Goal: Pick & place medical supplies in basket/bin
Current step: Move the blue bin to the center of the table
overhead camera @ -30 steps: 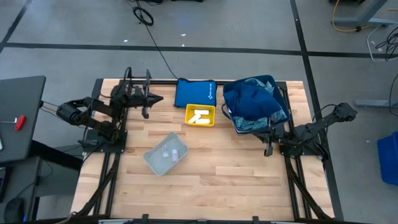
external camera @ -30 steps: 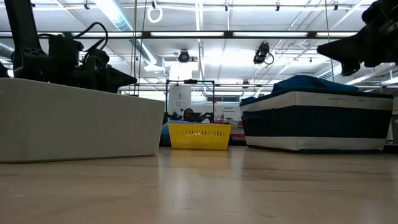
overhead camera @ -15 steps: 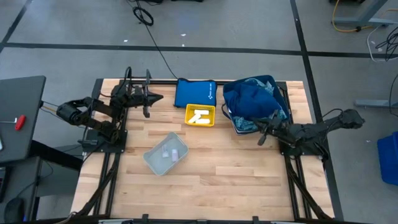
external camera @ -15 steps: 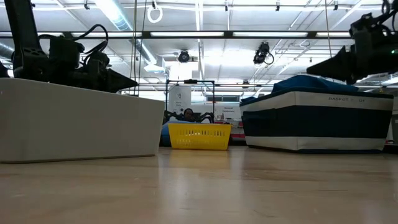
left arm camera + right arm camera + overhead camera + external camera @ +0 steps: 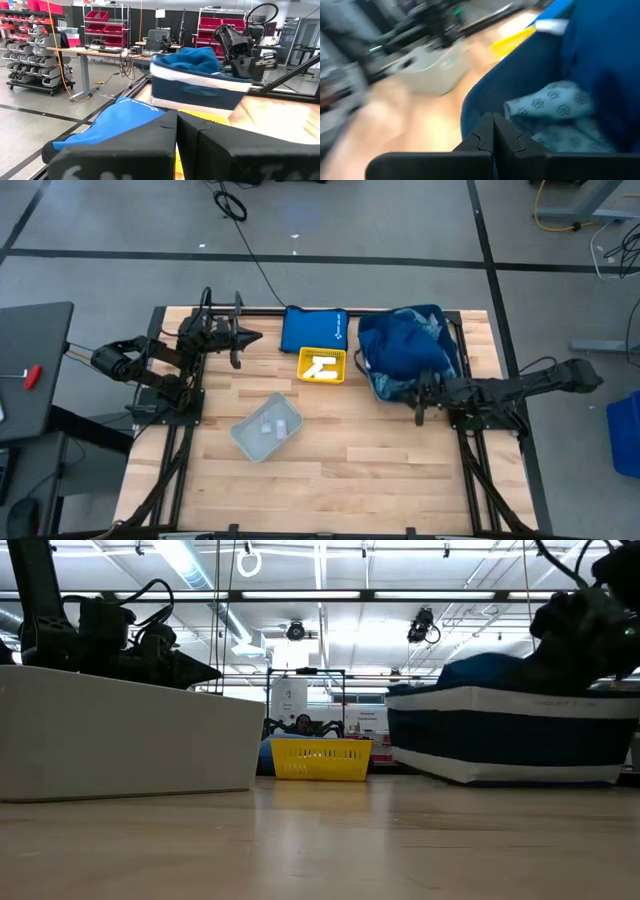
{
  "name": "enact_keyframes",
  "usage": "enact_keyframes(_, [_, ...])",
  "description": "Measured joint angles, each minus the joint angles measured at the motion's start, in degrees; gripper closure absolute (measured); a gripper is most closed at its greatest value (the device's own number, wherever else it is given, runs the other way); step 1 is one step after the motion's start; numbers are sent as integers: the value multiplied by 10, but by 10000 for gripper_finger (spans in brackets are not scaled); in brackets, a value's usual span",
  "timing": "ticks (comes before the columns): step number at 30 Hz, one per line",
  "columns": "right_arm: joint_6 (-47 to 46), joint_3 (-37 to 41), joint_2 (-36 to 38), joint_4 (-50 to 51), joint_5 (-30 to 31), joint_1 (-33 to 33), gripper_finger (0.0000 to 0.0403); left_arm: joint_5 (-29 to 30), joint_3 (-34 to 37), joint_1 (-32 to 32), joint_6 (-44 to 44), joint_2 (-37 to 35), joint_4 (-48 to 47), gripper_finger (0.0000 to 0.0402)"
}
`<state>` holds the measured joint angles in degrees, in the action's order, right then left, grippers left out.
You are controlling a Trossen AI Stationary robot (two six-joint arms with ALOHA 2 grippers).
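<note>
A navy fabric basket with a white rim (image 5: 445, 375) stands on the table's far right. It holds a plain dark-blue cloth (image 5: 400, 340) and a patterned light-blue cloth (image 5: 550, 107). My right gripper (image 5: 420, 398) is shut at the basket's near side, low over its rim (image 5: 585, 635). A small yellow basket (image 5: 322, 365) holds white rolls. A grey bin (image 5: 267, 427) holds tiny clear vials. My left gripper (image 5: 243, 338) is shut and hangs still near the far left corner. My right gripper meets the navy basket at its near rim (image 5: 480, 102) with shut fingers, slanting down from the table's near right. The fingers themselves hide the exact place of contact. The basket sits tilted on the table, its lower edge (image 5: 430, 772) no longer level.
A flat blue pouch with a white logo (image 5: 313, 328) lies at the far edge, left of the navy basket. Bare wood (image 5: 370, 460) spreads across the near half of the table. Metal frames run along both side edges. Shelves and tables fill the room beyond.
My right gripper has come down onto the navy basket's near side, its arm stretching out low. The basket has shifted and tilted a little. My left arm has kept still.
</note>
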<state>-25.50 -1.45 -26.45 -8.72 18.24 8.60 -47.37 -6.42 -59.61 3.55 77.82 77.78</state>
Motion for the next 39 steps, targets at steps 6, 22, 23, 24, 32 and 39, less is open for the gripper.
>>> enact_keyframes(6, [-25, -60, -7, 43, -136, 2, 403, 0, 0, 0, 5, 0, 4, 401])
enact_keyframes(22, [185, -248, -36, 235, 233, -19, 403, 13, 0, 0, 0, 0, 5, 401])
enact_keyframes(23, [178, -248, -45, 245, 256, -32, 403, 15, 0, 0, 0, 0, 5, 401])
enact_keyframes(24, [162, -248, -54, 261, 269, -47, 403, 17, 0, 0, 0, 0, 5, 401])
enact_keyframes(32, [49, -244, -188, 364, 245, -177, 403, 22, 0, 0, 0, 0, 5, 401])
enact_keyframes(39, [65, -244, -317, 344, -96, -231, 403, 19, -1, 0, 4, 0, 4, 400])
